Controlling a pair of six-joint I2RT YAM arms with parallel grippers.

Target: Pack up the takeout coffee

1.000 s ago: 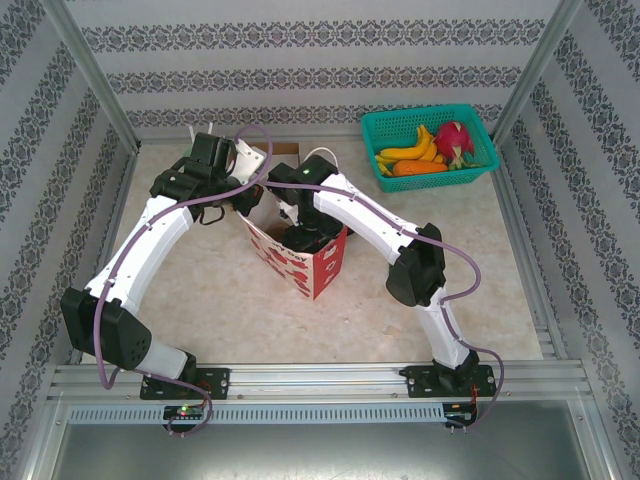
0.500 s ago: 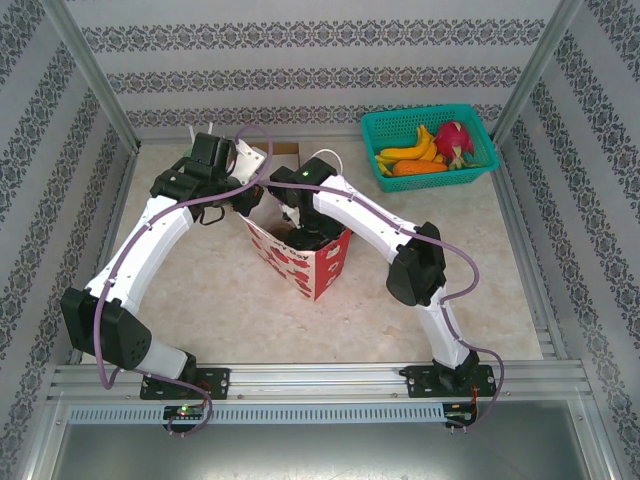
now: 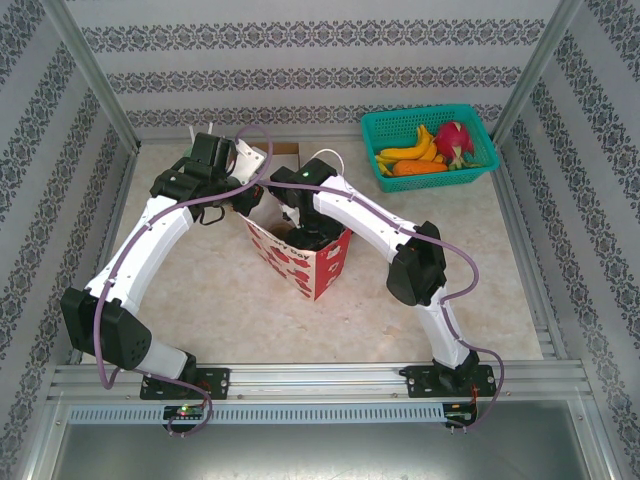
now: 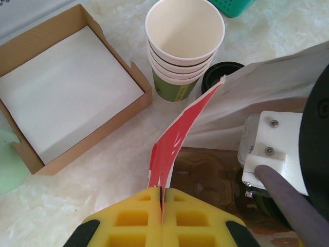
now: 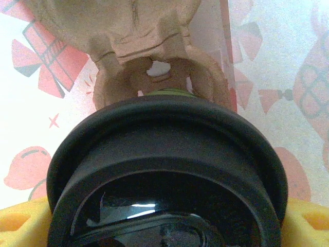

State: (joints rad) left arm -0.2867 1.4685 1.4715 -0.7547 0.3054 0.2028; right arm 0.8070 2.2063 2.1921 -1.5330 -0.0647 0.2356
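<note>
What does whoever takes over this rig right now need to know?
Left gripper: shut on the rim of the bag, holding it open.
Right gripper: inside the bag, closed around the lidded coffee cup.
The cup is at the cardboard carrier in the bag; can't tell if it's seated.
Left to do: seat the cup, release, withdraw both arms.

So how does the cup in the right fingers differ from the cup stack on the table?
The held cup wears a black lid; the cup stack is open-topped. The held cup is single, inside the red bag; the stack stands outside on the table. Both show green sides.
</note>
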